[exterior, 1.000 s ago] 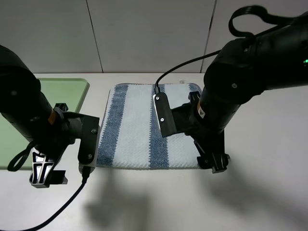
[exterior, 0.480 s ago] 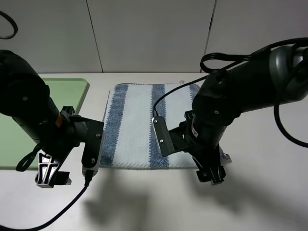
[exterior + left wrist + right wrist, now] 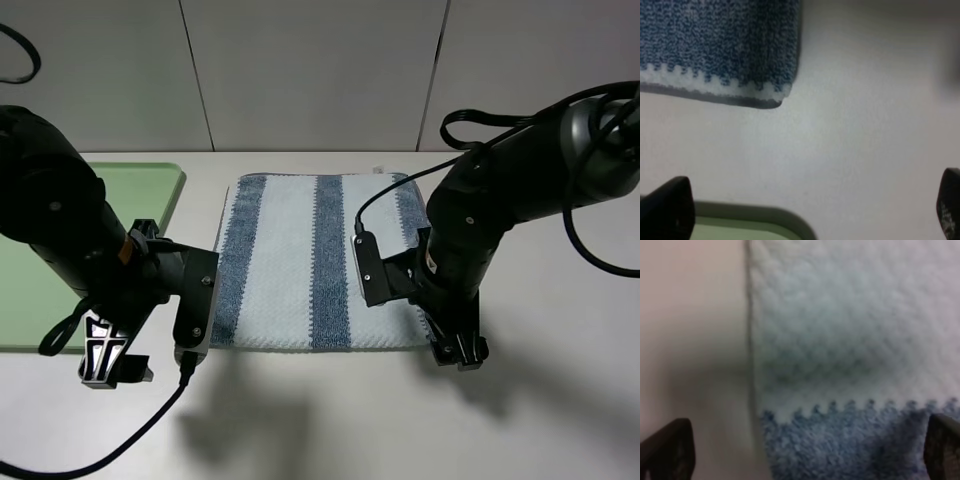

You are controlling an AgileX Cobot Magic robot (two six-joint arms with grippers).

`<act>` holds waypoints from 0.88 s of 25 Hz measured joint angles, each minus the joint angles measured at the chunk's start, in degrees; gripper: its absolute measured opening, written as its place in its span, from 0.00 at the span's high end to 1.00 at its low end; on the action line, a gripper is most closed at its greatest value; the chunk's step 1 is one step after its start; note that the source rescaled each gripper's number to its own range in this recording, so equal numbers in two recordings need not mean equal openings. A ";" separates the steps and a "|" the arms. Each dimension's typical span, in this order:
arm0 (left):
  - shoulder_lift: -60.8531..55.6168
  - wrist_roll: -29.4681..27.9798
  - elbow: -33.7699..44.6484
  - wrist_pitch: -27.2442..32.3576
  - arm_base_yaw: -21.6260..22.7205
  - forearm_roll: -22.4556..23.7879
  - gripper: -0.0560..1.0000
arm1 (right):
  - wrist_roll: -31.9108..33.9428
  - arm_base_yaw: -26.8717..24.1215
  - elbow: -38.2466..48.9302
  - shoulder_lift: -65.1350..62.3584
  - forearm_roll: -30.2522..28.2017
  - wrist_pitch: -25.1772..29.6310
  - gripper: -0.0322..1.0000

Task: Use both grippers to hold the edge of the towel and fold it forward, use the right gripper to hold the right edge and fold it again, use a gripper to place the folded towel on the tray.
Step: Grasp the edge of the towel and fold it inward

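The striped towel (image 3: 300, 260) lies flat and unfolded on the white table. Its grey hem (image 3: 300, 348) runs along the near edge. The green tray (image 3: 150, 190) sits to its left, partly behind my left arm. My left gripper (image 3: 108, 366) is low over the table, just left of the towel's near left corner. In the left wrist view (image 3: 805, 210) it is open and empty, with that corner (image 3: 765, 97) and the tray rim (image 3: 755, 217) in sight. My right gripper (image 3: 460, 352) is at the near right corner. In the right wrist view (image 3: 805, 450) it is open over the towel's edge (image 3: 749, 365).
The white table (image 3: 330, 420) extends toward the front and to the right of the towel. A grey panelled wall (image 3: 310, 70) stands behind it. Black cables trail from both arms, one across the table's front left (image 3: 130, 435).
My right gripper has moved right, staying by the towel's near right corner. My left gripper has shifted slightly right and toward the front.
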 joint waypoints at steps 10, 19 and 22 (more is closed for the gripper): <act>0.00 1.41 0.00 -3.02 0.00 0.00 0.03 | -1.33 0.00 4.25 0.00 0.06 -5.19 0.00; 0.00 2.82 0.25 -7.90 0.00 0.00 0.03 | -1.44 0.00 3.93 1.05 0.11 -5.46 0.00; 0.20 2.95 0.25 -9.02 0.00 -0.15 0.03 | -1.44 0.06 3.81 1.45 0.23 -5.04 0.00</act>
